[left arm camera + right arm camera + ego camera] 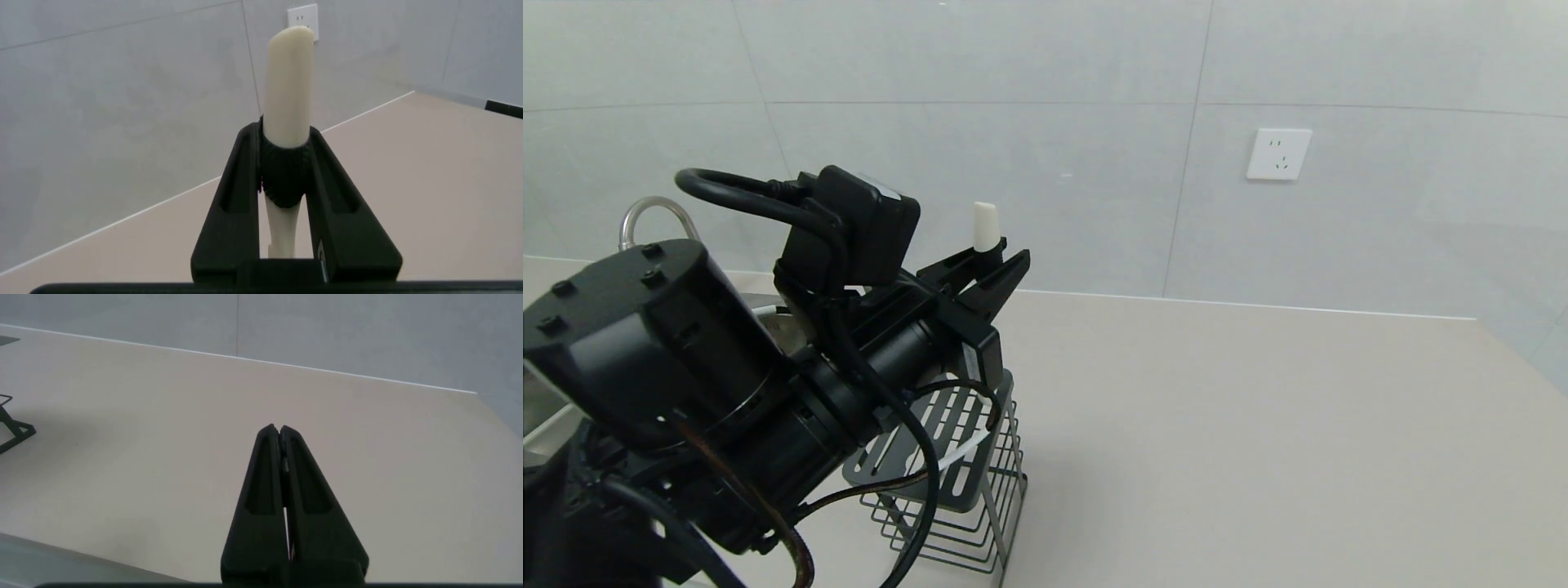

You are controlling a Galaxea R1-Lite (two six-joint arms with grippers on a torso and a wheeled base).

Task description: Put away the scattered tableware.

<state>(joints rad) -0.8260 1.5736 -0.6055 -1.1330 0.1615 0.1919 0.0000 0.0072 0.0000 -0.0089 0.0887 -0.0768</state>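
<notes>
- While the left arm stands raised at the left of the scene, its forearm slopes up and away toward the far wall, so the left gripper (992,265) points up and to the right.
- That gripper is clamped on a cream-white utensil handle (985,224). Its two black fingers press the handle from either side, and a dark pad wraps the handle where they meet.
- The handle stands nearly upright. Its rounded end rises clear above the fingertips, and its lower part runs down between the jaws; what kind of utensil it is cannot be told.
- Held in the air, the handle is above and slightly beyond a wire rack (980,506), which stands on the beige countertop (1258,425) near the left side.
- A grey perforated plate (947,457) sits in the rack, partly hidden by the arm.
- The right gripper (280,437) hangs over bare countertop, its jaws pressed together with nothing between them.
- A curved metal tap (645,214) shows at the far left, and a white socket (1279,153) is on the tiled wall to the right.
</notes>
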